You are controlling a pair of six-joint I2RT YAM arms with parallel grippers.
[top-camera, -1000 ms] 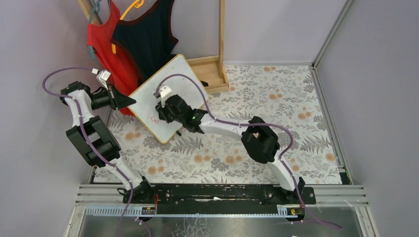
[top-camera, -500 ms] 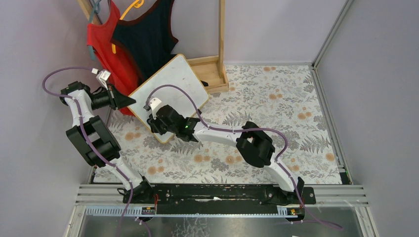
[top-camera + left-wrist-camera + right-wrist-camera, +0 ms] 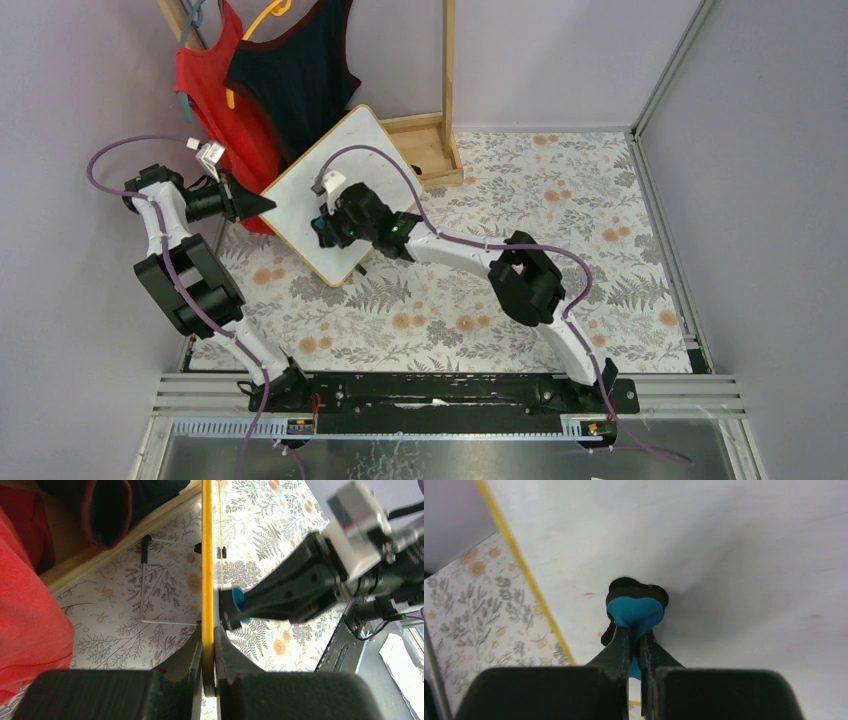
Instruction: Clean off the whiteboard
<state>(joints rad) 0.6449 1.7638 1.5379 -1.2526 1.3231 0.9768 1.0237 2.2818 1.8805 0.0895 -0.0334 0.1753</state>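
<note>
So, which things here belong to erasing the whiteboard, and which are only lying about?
For the job: whiteboard, its edge clamped by the left gripper; blue eraser, held by the right gripper against the board.
Not part of it: red top, dark top, wooden stand, floral table cover.

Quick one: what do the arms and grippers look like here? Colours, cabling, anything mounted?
The left arm and right arm both have white links with bulky black joint housings. A purple cable loops loosely along each. The left gripper and right gripper are black with tapered fingers. Each wrist carries a small white camera block.
</note>
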